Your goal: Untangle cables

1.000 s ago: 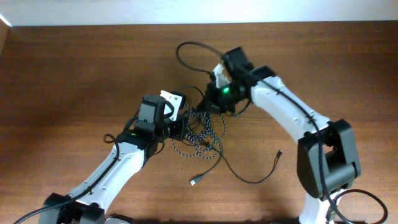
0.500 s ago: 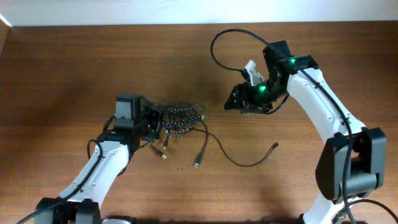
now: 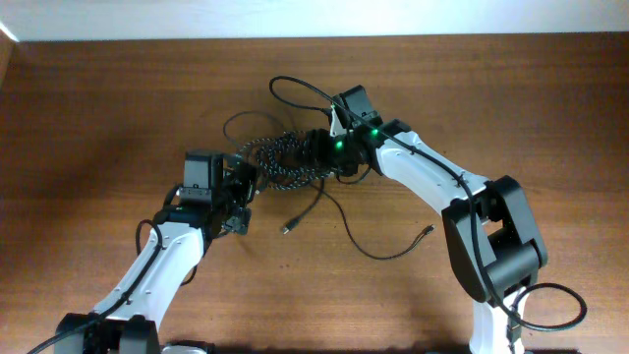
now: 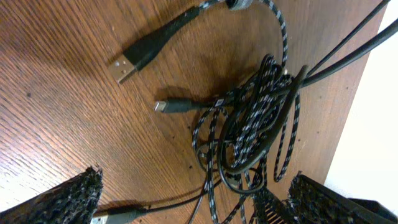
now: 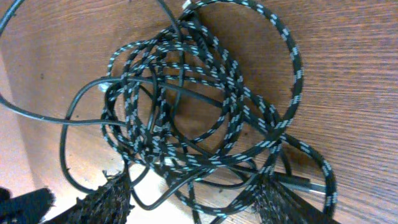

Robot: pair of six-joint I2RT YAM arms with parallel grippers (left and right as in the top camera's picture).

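Note:
The braided black-and-white cable point(image 3: 280, 162) lies bunched in a coil at mid-table, with thin black cables point(image 3: 369, 246) threaded through it. My right gripper point(image 3: 316, 152) hangs over the coil's right side, and my left gripper point(image 3: 239, 187) is at its left edge. In the left wrist view the left gripper point(image 4: 193, 208) is wide open, with a thin black cable and braided strands point(image 4: 261, 118) lying between its fingers point(image 4: 62, 199). A USB plug point(image 4: 127, 65) and a small plug point(image 4: 165, 107) lie free. The right gripper point(image 5: 193, 202) is open astride strands of the braided coil point(image 5: 199, 106).
One thin black cable loops off behind the right gripper point(image 3: 295, 87); another trails to a plug end point(image 3: 428, 231) at front right. A loose plug point(image 3: 287, 228) lies in front of the coil. A thick black cord point(image 3: 550, 305) curls by the right base. The table's far edge point(image 3: 295, 37) runs along the top.
Half a second ago the arms were apart, the left with the braided bundle. Now the right gripper is back at the coil, which lies farther back and centre, and the left jaws have opened wide.

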